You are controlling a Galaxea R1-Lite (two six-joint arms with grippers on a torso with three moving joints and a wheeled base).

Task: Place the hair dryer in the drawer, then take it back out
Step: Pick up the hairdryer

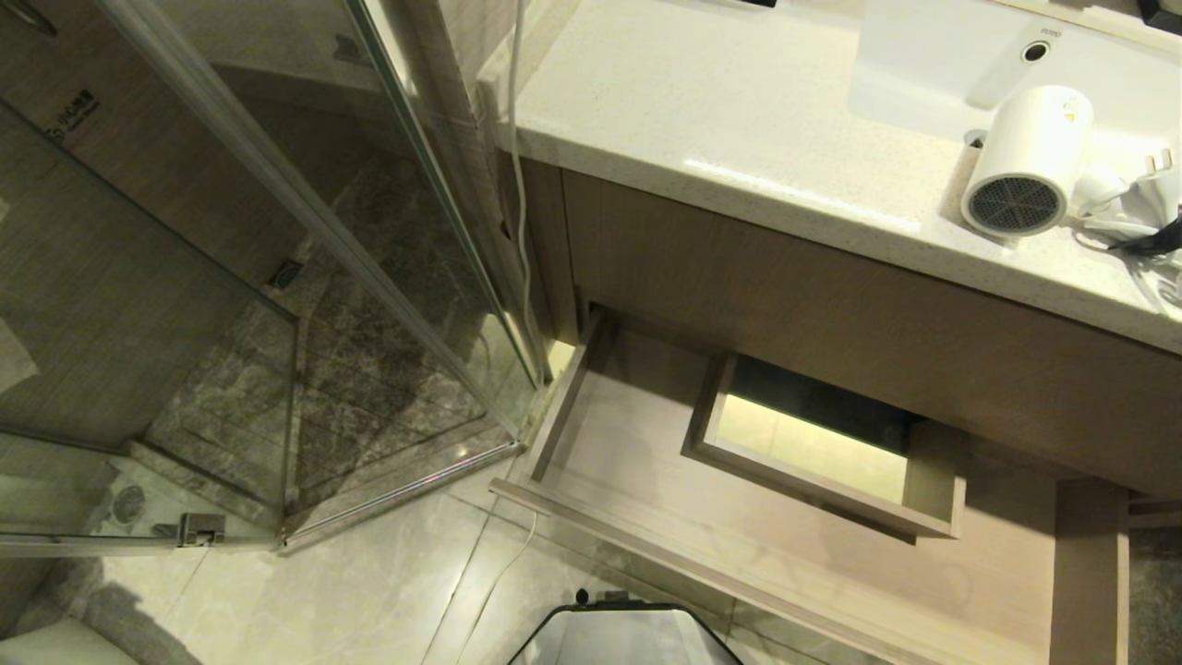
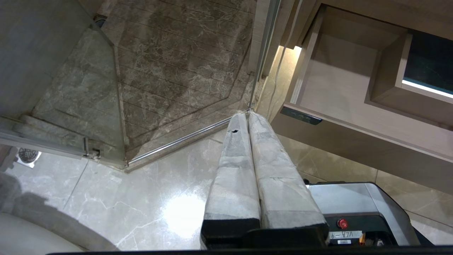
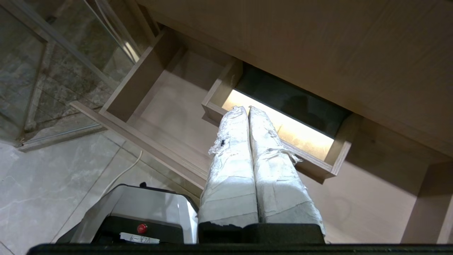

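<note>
Two grippers, both mine, both idle, fingers pressed together, nothing held. Left gripper [image 2: 247,115] hangs over floor tiles [image 2: 148,198] beside shower glass [image 2: 70,88]. Right gripper [image 3: 246,110] hangs above drawer [image 1: 646,443], which stands pulled open, bare inside, boxed cutout [image 1: 822,443] at far centre. Hair dryer [image 1: 1025,162] lies up on countertop [image 1: 720,102], far right, just beside sink [image 1: 933,65], grille facing me, cord [image 1: 1140,222] bundled to its right.
</note>
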